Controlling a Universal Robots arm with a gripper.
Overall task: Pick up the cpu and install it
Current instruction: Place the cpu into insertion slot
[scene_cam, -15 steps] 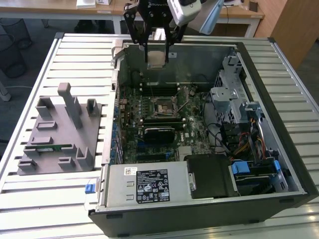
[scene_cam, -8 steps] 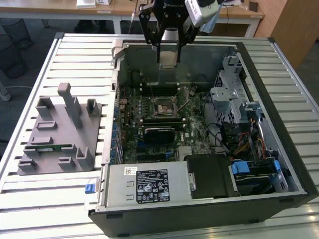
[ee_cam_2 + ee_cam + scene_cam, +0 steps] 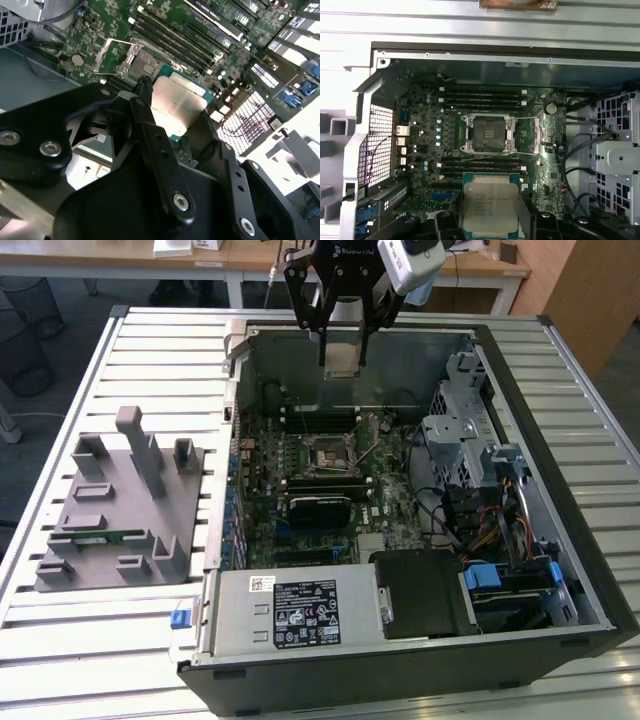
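cpu [image 3: 490, 202] held up in my tool [image 3: 491, 220], above the open computer case [image 3: 560, 635].

From my seat I see a flat square chip with a pale silvery top plate, faint print on it and a thin dark green rim. It is pinched at two opposite edges, with the plate turned up toward the cameras in both wrist views [image 3: 177, 107]. It hangs clear of the motherboard [image 3: 427, 130] and is not seated; in the first wrist view the open socket [image 3: 489, 132] lies apart from it. In the exterior view it shows as a pale plate [image 3: 341, 340] near the case's far wall.
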